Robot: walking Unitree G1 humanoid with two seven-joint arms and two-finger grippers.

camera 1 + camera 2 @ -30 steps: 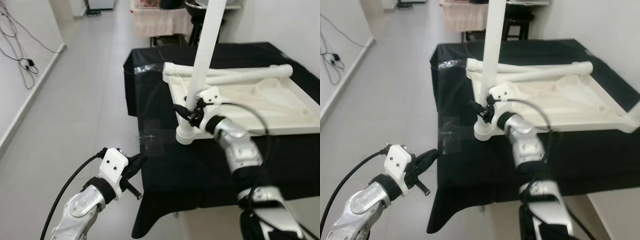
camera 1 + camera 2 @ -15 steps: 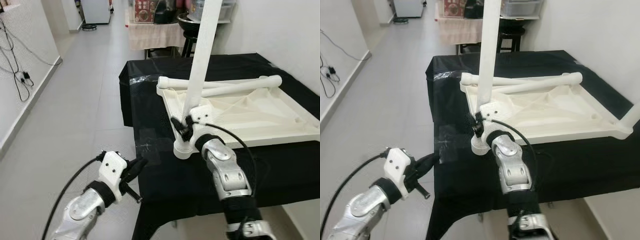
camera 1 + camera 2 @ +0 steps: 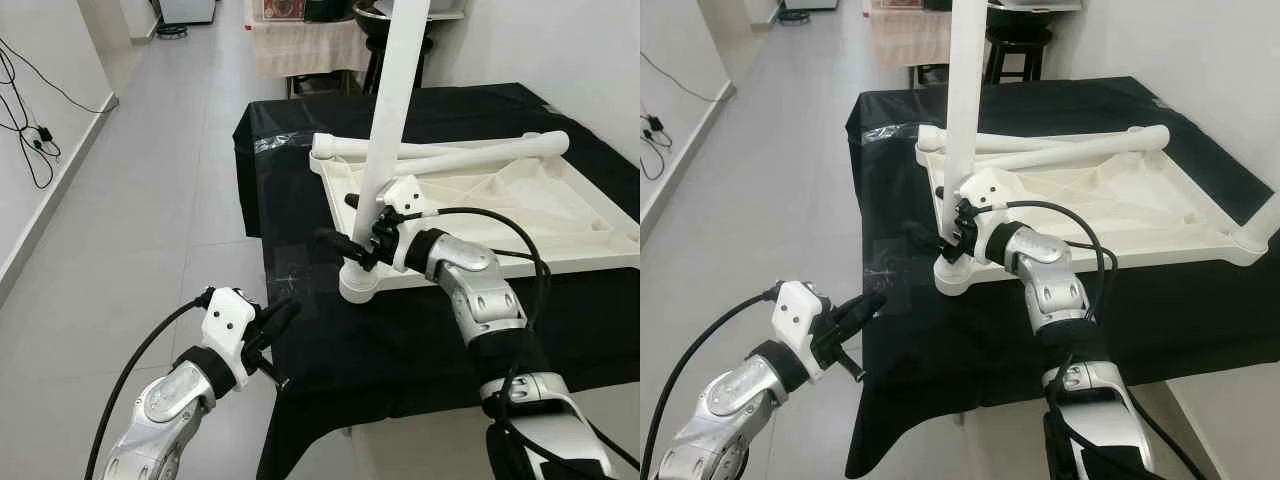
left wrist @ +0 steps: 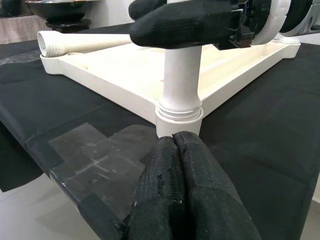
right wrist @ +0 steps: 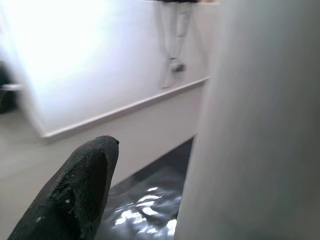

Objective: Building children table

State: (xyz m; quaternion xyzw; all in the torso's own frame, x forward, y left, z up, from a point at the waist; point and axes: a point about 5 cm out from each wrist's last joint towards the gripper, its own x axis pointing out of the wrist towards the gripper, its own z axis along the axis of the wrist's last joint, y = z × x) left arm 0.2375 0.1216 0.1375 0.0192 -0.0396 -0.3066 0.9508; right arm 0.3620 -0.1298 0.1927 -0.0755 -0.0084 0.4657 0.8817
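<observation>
Presently, right gripper: spread wide around the upright leg, low on its shaft; one finger is seen at 9 o'clock of the shaft, the other's tip shows behind it, and nothing is gripped.
Left gripper: pressed together on nothing, held off the near table edge at 7 o'clock of the leg's socket.
Upright leg: stood in the near corner socket of the inverted tabletop, judged already seated since it stands unheld.
Inverted tabletop: laid underside up on the black-draped table.
Loose legs: two white tubes are laid across the far rim, at 12 o'clock of the socket, not yet fitted.
Fourth leg: a white tube is seen rising at the tabletop's right corner in the right eye view, so perhaps two are mounted.
Progress: judged roughly halfway; the loose legs are left.
Left wrist view: the socket collar and a tape patch are shown close.
Right wrist view: one black finger is seen apart from the pale shaft.
</observation>
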